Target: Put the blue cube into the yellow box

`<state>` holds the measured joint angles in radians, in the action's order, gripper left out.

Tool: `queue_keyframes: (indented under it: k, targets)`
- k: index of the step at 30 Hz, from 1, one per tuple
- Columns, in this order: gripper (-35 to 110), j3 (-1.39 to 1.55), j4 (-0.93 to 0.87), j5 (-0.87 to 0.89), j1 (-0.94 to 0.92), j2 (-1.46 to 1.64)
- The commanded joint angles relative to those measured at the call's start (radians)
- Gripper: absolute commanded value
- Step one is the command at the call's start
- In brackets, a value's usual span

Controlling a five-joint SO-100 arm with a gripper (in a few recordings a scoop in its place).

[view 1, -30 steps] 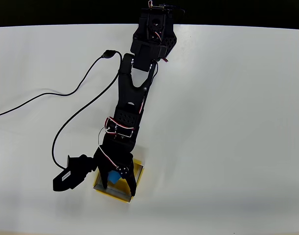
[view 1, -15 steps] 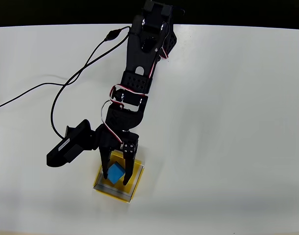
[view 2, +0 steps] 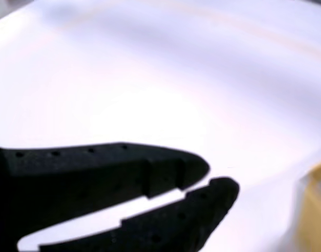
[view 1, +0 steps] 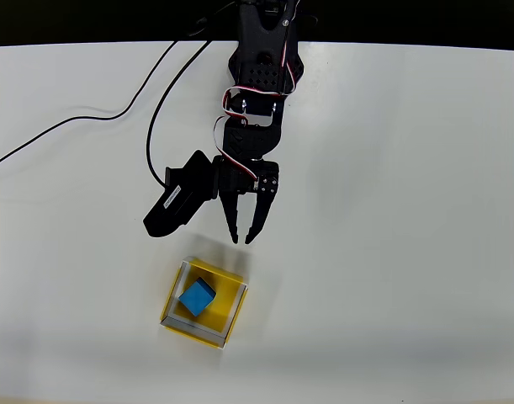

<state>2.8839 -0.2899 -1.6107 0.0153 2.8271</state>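
Now the blue cube (view 1: 197,296) lies inside the yellow box (view 1: 233,308), a small bright-blue block with plain matte faces, a little oblong and turned at an angle to the box walls. It rests on the yellow floor, toward the box's upper-left wall in the overhead view, and takes only a small part of the floor. The box is square, shallow and open on top, with a pale rim, and it stands on the white table (view 1: 408,210) nearer to the bottom edge than to the top edge, slightly rotated.

My gripper (view 1: 242,239) is above the bare table, near the box's upper corner but apart from it, with nothing between the fingers. My arm (view 1: 261,76) reaches from the top edge of the table downward in the overhead view, and the fingertips point toward the box. The two fingers are almost together; in the wrist view only a thin gap is between them (view 2: 207,184), and a blurred yellow edge of the box (view 2: 315,210) is at the right side.

I count one cube, one box, one gripper, and one black cable (view 1: 88,126) running across the upper-left part of the table
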Motion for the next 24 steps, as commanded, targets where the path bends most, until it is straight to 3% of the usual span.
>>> queue_keyframes:
  k: [1,11,24]
  targets:
    - [0,0.072,-0.110,-0.044,0.018,0.212]
    - [0,0.259,-0.371,-0.078,-0.008,0.476]
    - [0,0.261,-0.897,-0.061,-0.014,0.517]
